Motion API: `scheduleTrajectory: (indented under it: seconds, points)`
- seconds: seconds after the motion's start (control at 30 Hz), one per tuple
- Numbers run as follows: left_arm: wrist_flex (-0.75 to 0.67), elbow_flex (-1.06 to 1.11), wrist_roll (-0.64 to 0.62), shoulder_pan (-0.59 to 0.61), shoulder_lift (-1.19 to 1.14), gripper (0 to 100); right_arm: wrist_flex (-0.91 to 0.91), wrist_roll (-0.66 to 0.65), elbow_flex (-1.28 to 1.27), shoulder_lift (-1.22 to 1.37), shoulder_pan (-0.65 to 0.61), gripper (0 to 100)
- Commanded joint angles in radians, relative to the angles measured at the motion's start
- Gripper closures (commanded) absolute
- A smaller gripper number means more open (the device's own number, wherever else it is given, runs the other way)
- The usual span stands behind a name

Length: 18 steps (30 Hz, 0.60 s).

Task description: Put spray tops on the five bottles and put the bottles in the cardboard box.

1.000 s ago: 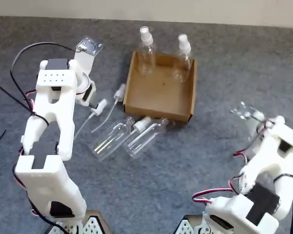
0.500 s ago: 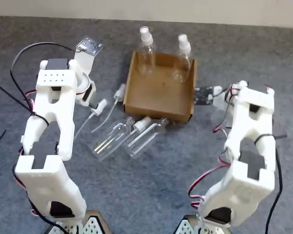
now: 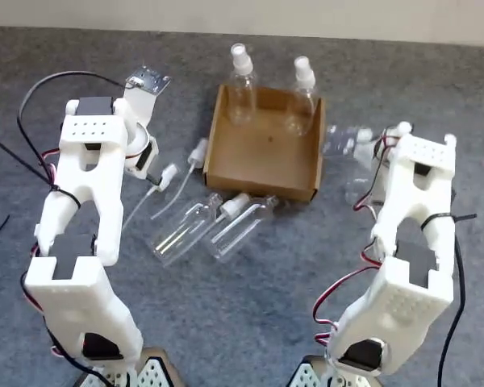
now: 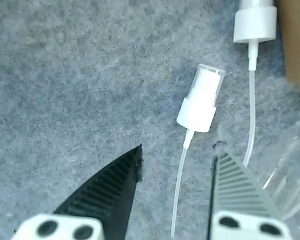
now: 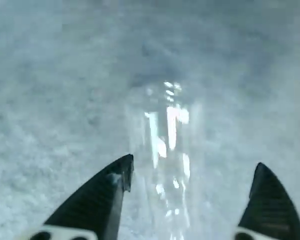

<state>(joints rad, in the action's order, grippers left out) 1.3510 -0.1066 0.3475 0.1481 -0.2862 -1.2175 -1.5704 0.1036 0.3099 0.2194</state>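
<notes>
I have the right claw (image 5: 192, 167) released, straddling a bottle (image 5: 165, 145) lying just right of the box (image 3: 316, 153), its long axis running straight out from the claw. Left claw (image 4: 177, 150) is released over a spray top (image 4: 200, 100) left of the box.

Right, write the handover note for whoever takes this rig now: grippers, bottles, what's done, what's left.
Left gripper: open, over a loose spray top on the table. A second loose top lies nearer the cardboard box.
Right gripper: open, over a clear bottle lying on the table, not gripped. Its neck is not visible.
Done: capped bottle one and capped bottle two stand at the box's far side. Two open bottles lie in front of the box, a loose top between them.
Left: cap the two open bottles, probably the right-side one too, then box all three.
</notes>
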Motion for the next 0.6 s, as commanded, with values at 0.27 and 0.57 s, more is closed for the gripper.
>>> scheduleTrajectory:
  seconds: [0.27,0.57]
  points:
    - [0.008,-0.038,0.011,0.012,0.059,79,-0.503,1.138,0.481,-0.001,0.001,70.1]
    - [0.003,0.005,0.014,0.021,0.059,79,-0.519,1.985,0.360,0.099,0.062,72.5]
